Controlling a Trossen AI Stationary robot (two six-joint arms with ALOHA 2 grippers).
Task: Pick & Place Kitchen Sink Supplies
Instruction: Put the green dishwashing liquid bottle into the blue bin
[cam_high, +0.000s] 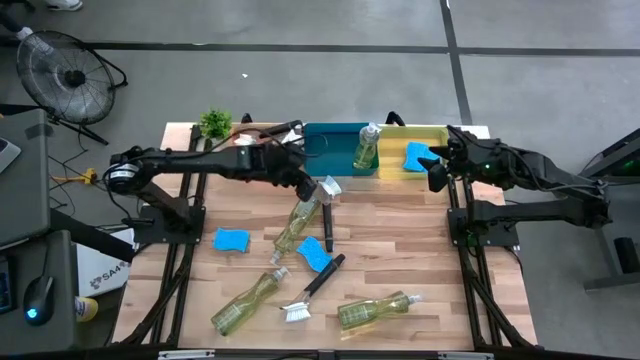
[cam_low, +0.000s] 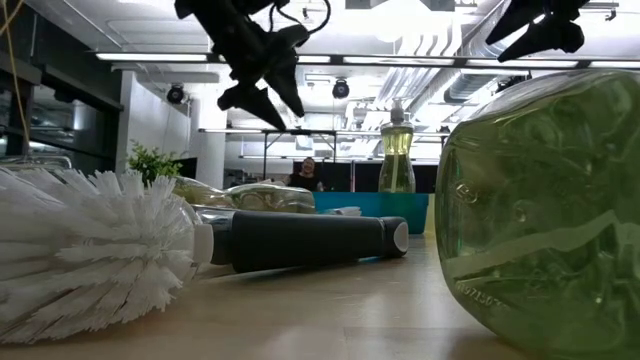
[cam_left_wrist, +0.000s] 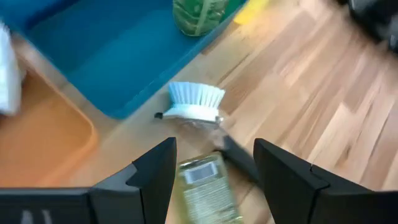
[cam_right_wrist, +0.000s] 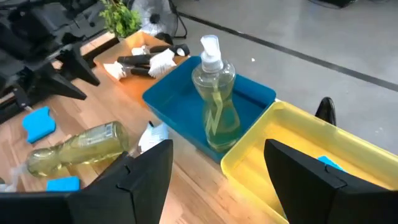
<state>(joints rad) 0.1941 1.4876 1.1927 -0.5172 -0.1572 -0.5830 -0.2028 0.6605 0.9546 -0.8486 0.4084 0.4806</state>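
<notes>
The blue bin (cam_high: 335, 150) at upper centre holds one upright bottle (cam_high: 366, 147); the yellow bin (cam_high: 425, 160) beside it holds one blue sponge (cam_high: 416, 156); an orange tray (cam_right_wrist: 134, 46) seemingly holds a brush. The left gripper (cam_high: 305, 187) hangs open and empty over a lying bottle (cam_high: 300, 222). The right gripper (cam_high: 437, 172), spread and empty, hovers by the yellow bin. On the table: three bottles, two sponges, two brushes.

Yellow-green liquid is seen in the clear plastic bottles (cam_high: 297, 226); bright blue rectangular sponges (cam_high: 231, 240), a teal rectangular bin (cam_high: 335, 139), a yellow bin (cam_high: 393, 165) and pale striped wooden tabletop (cam_high: 420, 240) are shown.
</notes>
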